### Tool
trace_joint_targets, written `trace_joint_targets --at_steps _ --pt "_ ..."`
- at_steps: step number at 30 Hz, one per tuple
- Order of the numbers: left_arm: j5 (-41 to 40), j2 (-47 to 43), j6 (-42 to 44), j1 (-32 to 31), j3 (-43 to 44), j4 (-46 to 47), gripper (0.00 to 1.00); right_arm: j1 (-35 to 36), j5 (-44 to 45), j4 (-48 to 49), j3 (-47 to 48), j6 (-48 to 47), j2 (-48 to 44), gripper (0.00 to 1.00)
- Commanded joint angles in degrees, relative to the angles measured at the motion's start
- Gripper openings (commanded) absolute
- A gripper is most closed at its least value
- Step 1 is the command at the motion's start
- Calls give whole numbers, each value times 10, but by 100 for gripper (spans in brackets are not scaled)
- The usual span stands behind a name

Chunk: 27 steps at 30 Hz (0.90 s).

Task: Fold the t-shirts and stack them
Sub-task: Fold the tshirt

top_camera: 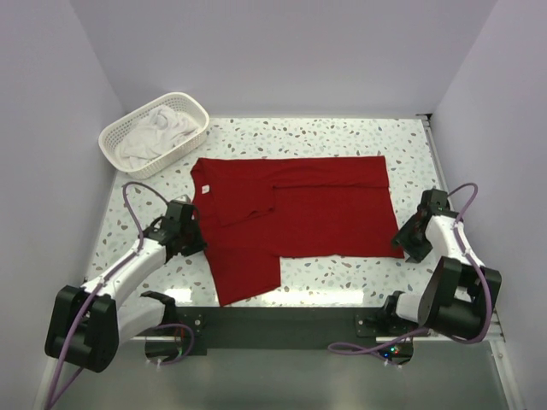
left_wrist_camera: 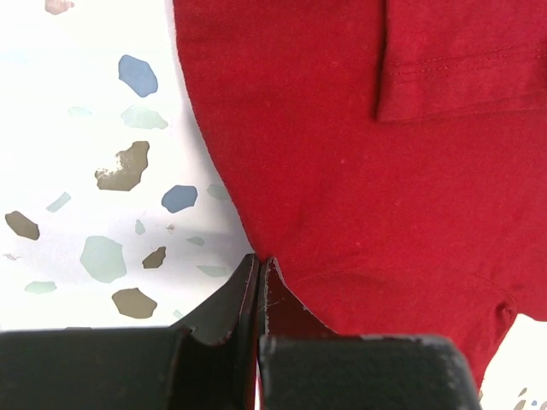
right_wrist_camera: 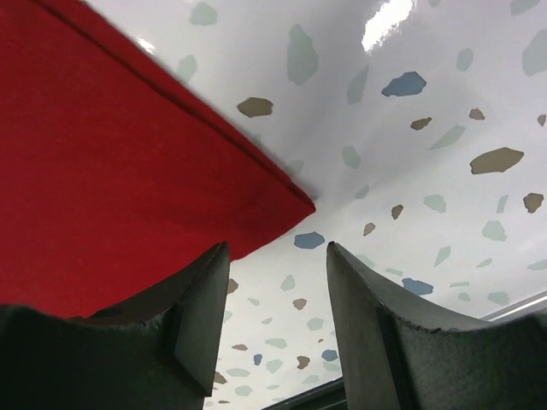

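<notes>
At the left edge of the red shirt (top_camera: 316, 209), the left gripper (left_wrist_camera: 259, 266) is shut tight, its tips nipping the cloth's rim just where it meets bare table (top_camera: 342, 137). The right gripper (right_wrist_camera: 278, 252) stands about half open with nothing between its jaws. The shirt's near right corner lies just ahead of its left finger, not yet touched.

The shirt lies flat across the middle of the table, one sleeve turned in and a flap reaching toward the near edge on the left. It looks thin, light and limp. It should drag and sag rather than hold shape, so hems and corners are the places to pinch, low against the smooth top.

White shirts (top_camera: 158, 132) sit bunched in the basket (top_camera: 109, 141) at the far left corner. Open table runs along the far side and the right. Walls (top_camera: 51, 128) close in left, right and far, so wide swings look tight.
</notes>
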Motion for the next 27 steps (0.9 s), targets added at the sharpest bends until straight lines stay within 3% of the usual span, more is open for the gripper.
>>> trace_joint_targets --at_steps 1,19,22,27 --pt "-16 -13 -6 -6 -6 2 0 -11 -3 39 -14 20 7 53" --pt "-16 -22 -6 -16 -4 0 0 -18 -6 84 -29 20 69 41" --pt "-16 -21 -7 -16 -3 -1 0 -18 -6 84 -28 20 74 36" --pt "-14 -18 -4 -17 15 -22 0 -19 -8 74 -28 16 68 10"
